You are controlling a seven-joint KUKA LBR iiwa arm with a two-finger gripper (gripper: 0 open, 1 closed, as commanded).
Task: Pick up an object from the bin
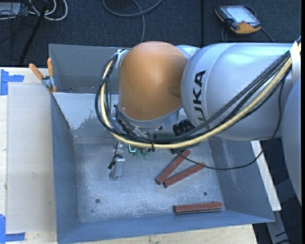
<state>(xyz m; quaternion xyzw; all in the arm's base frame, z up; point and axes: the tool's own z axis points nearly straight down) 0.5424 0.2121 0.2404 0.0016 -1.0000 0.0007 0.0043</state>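
While the fingers [116,170] sit together, two brown sticks [173,167] lie near, rightward in view.

Three slim reddish-brown bars, flat on the grey floor of the bin [142,197]. Upper bar [171,169] and lower bar [185,174] right of centre, meeting at their left ends in a narrow V. Third bar [197,207] apart, along the front wall.
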